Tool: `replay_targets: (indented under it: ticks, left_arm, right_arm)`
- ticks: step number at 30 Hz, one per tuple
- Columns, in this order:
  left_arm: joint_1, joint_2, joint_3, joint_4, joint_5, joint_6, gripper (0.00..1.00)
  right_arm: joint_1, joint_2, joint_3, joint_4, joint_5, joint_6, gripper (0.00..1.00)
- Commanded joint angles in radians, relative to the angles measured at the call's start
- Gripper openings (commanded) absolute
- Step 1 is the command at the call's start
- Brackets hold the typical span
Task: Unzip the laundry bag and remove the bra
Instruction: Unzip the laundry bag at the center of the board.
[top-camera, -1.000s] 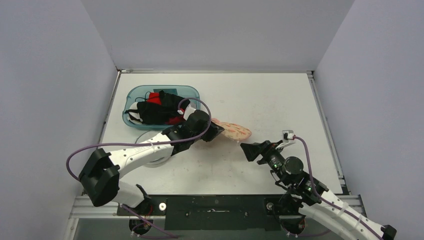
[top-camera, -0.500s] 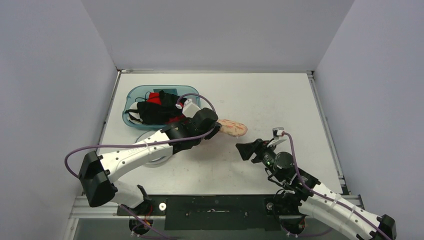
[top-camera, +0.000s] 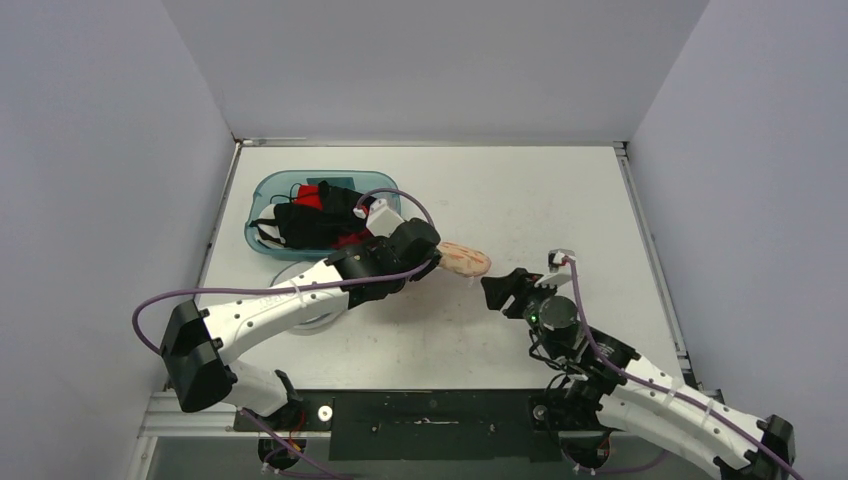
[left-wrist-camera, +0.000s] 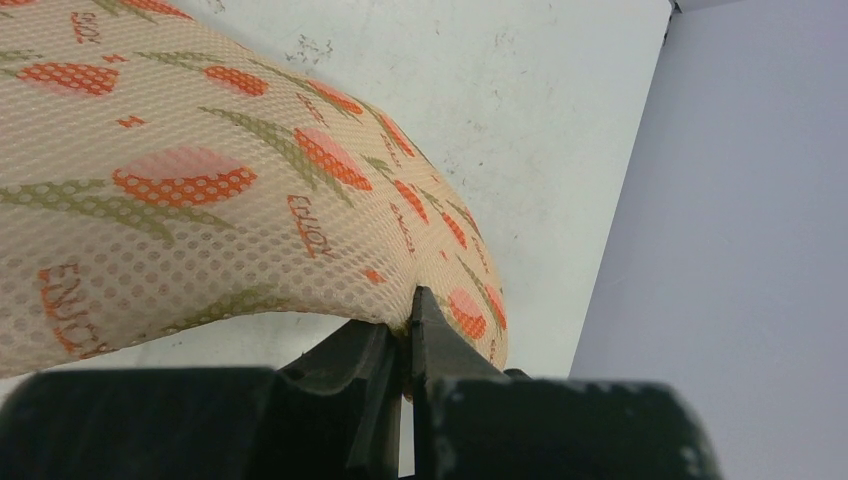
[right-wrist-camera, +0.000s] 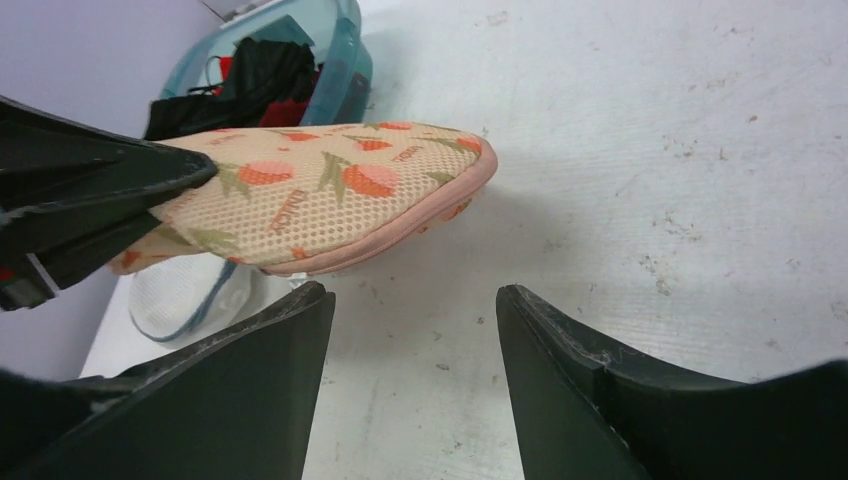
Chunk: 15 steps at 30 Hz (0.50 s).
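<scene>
Far left: bin (top-camera: 262, 190) heaped with dark and red clothes (top-camera: 318, 222), close beside the work. Just right of it, pinched tight in the left gripper (left-wrist-camera: 405, 330): the bag (right-wrist-camera: 320, 200), peach mesh with a tulip print, gripped by one thin edge and lifted clear of the table (top-camera: 540, 200), free end thrust out to the right. Held so, likely, to anchor the cloth and offer the pink seam (right-wrist-camera: 400, 235) to the other arm. No bra to be seen; presumably inside the bag, zipped in. As for the zip pull, perhaps on that seam, but too small to make out. Further right and nearer: right gripper (right-wrist-camera: 415, 300), jaws apart and grasping nothing, lined up on the bag's rounded tip, close but not touching. Next, in all likelihood, a nip on the pull, braced against the left-hand hold.
</scene>
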Motion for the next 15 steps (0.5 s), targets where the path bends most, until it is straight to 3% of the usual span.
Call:
replay_targets:
  ticks: [1,3,8,15]
  left_arm:
    - [0.001,-0.011,0.006,0.044,-0.024,0.014,0.00]
    - [0.000,-0.009,0.005,0.048,-0.014,0.014,0.00]
    - [0.000,-0.017,-0.007,0.062,0.013,0.007,0.00]
    - [0.002,-0.046,-0.044,0.079,0.046,-0.019,0.00]
  right_arm:
    - [0.002,-0.094,-0.021,-0.014,-0.013,-0.034,0.62]
    - [0.002,-0.106,-0.033,-0.014,-0.065,-0.047,0.63]
    - [0.002,-0.086,-0.063,0.185,-0.290,-0.085,0.64]
    - [0.002,0.075,-0.014,0.260,-0.293,-0.086,0.54]
